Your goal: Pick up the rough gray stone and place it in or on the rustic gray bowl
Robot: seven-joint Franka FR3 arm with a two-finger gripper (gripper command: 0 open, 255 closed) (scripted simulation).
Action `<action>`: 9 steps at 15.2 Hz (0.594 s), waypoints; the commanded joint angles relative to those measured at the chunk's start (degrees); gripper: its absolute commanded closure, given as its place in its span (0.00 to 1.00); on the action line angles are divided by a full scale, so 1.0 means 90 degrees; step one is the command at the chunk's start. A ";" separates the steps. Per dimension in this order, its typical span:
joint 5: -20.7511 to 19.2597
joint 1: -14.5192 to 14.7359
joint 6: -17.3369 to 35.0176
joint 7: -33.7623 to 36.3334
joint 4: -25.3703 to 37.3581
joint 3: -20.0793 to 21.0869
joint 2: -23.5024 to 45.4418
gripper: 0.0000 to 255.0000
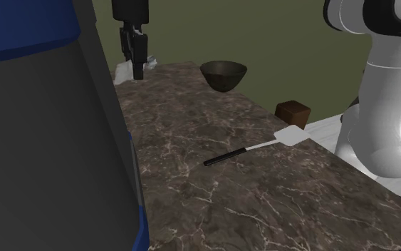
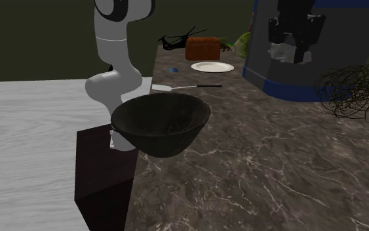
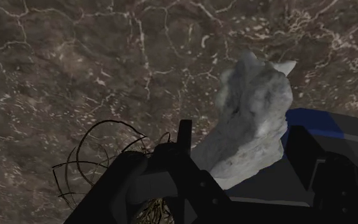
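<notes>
The gripper (image 1: 136,65) pinched the rough gray stone (image 3: 252,121), holding it above the marble desk's (image 1: 213,200) far end. The dark bowl (image 1: 224,74) stood near, toward the shoulder view's right of the gripper.

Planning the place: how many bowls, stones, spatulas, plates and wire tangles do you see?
Bowl: 1
Stone: 1
Spatula: 1
Plate: 1
Wire tangle: 1
Total: 5
</notes>
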 commanded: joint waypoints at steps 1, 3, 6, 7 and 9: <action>-0.0020 0.0016 -0.0198 0.0027 0.0260 0.0006 0.0065 1.00; -0.0048 0.0037 -0.0414 0.0055 0.0574 0.0012 0.0163 1.00; 0.0012 -0.0063 -0.0501 -0.0074 0.0522 -0.0035 0.0032 1.00; 0.0086 -0.0176 -0.0455 -0.0224 0.0280 -0.0087 -0.0158 1.00; 0.0219 -0.0383 -0.0390 -0.0529 -0.0149 -0.0206 -0.0503 1.00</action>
